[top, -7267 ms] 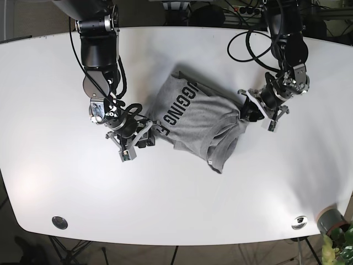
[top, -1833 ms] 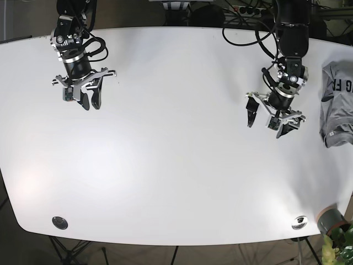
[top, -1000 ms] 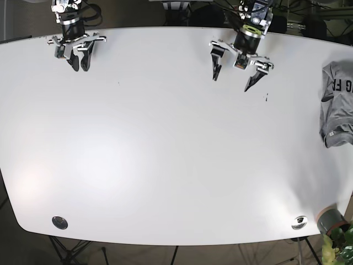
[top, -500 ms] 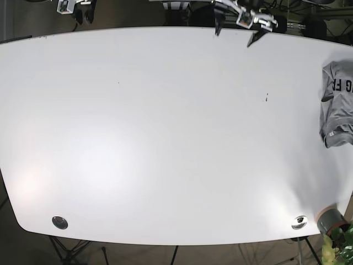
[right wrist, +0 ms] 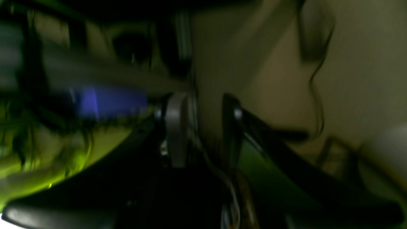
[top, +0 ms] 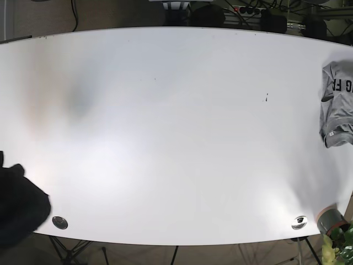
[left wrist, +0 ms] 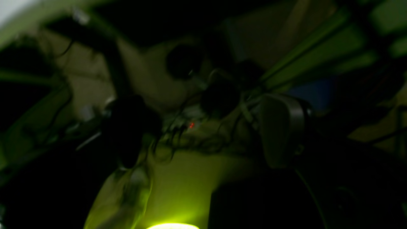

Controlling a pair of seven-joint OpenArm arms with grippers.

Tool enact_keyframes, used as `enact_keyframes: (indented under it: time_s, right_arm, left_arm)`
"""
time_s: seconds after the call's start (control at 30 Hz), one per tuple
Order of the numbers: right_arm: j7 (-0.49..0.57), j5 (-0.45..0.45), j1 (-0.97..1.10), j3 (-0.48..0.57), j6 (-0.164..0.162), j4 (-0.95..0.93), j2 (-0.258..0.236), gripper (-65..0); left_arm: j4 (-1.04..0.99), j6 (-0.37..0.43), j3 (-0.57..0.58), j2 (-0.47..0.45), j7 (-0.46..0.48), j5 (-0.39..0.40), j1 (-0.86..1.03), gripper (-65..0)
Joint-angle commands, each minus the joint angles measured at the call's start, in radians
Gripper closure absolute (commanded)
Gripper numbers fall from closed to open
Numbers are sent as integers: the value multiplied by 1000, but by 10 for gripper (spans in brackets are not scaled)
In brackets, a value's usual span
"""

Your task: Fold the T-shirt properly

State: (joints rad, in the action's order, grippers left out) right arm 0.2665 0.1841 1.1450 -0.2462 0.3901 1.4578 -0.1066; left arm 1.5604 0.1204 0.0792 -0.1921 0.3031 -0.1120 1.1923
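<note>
The grey T-shirt (top: 337, 105) with dark lettering lies folded in a small bundle at the right edge of the white table (top: 176, 138). Neither arm shows in the base view. The wrist views are dark and blurred and show only cables and frame parts beyond the table. In the left wrist view my left gripper (left wrist: 203, 130) shows two fingers far apart with nothing between them. In the right wrist view my right gripper (right wrist: 202, 127) shows a grey finger and a dark finger with a gap between them and nothing held.
A dark blurred shape (top: 16, 204) covers the table's front left corner. A grey pot (top: 330, 220) and a plant (top: 342, 245) sit at the front right corner. Small metal discs (top: 59, 222) (top: 299, 222) sit near the front edge.
Both arms pulled back past the table's far edge and have left the base view. A dark shape has come in at the front left corner. The folded shirt has moved from the middle of the table to its right edge.
</note>
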Motion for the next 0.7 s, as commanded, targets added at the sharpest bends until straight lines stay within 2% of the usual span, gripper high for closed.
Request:
enact_keyframes:
  time_s: [0.0, 0.2, 0.43, 0.67]
  right_arm:
    - [29, 8, 20, 18, 4, -22, -23, -171]
    - [29, 1, -23, 55, 0, -67, -35, -171]
    - [29, 2, -98, 51, 0, -161, -35, -171]
    - [29, 8, -81, 46, 0, -137, -35, -171]
  left_arm:
    - [-28, 25, 0, 0, 28, 2, 18, -511]
    - [-91, 25, -2, 0, 21, 2, -33, -511]
    - [-193, 25, -2, 0, 21, 2, -111, -511]
    - [-140, 25, -2, 0, 25, 4, -82, -511]
